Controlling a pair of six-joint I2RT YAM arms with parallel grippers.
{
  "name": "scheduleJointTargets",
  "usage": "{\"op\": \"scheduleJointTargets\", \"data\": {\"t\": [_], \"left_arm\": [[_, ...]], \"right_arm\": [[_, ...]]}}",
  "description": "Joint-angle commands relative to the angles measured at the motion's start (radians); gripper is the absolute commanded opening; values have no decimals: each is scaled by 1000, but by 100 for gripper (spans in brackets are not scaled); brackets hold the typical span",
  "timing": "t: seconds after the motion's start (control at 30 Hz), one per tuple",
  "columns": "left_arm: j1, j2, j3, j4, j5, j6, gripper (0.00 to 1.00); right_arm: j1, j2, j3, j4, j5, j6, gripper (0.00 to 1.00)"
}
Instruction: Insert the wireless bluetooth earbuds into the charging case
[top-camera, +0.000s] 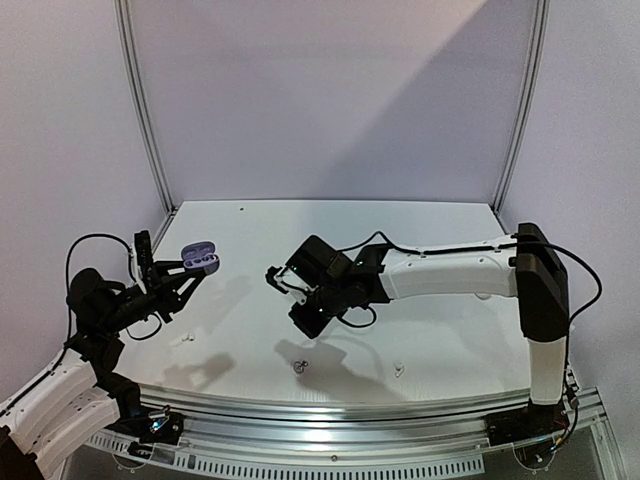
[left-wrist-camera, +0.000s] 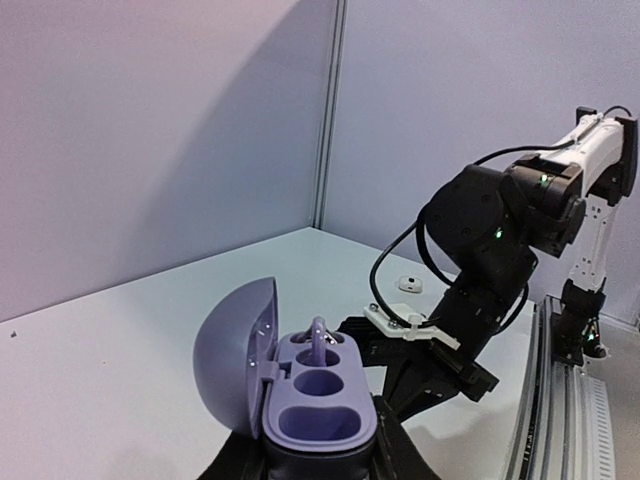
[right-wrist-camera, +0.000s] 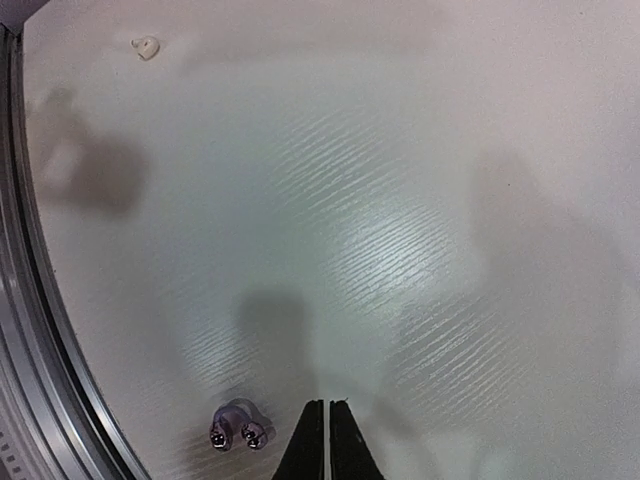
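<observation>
We clamp the charging case (left-wrist-camera: 318, 405) with the left end effector (top-camera: 192, 268); the right end effector (right-wrist-camera: 326, 440), fingers (right-wrist-camera: 312, 445) together, could push away the earbud (right-wrist-camera: 240, 428) beside it.

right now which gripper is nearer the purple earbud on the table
Right. The right gripper hovers beside the purple earbud; the left gripper holds the charging case far to its left.

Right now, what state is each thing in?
Case: open, held off the table.
Left tool: shut on case.
Right tool: shut, empty.
Purple earbud: loose on table beside right tool.
White earbud: loose on table.
</observation>
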Motion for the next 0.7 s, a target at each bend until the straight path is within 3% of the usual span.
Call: {"op": "scheduleJointTargets", "data": {"t": [0.0,0.03,0.17,0.27,0.53,0.67], "left_arm": [[13,-1,-12,14,-9,7,0],[13,-1,-13,14,-11,7,0],[14,-1,-13,14,-9,7,0],[13,-1,-14,15,-11,7,0],[13,3,-15,18,-9,5,0],[13,4,-15,16,-10,4,0]], "right_arm": [[3,21,91,-129,1,-24,8],[2,42,124,-189,-7,-17,15],[8,92,187,-247,-87,27,58],[16,95,193,-258,-103,48,76],[60,251,417,-442,-78,83,69],[69,335,543,-536,-31,116,59]]}}
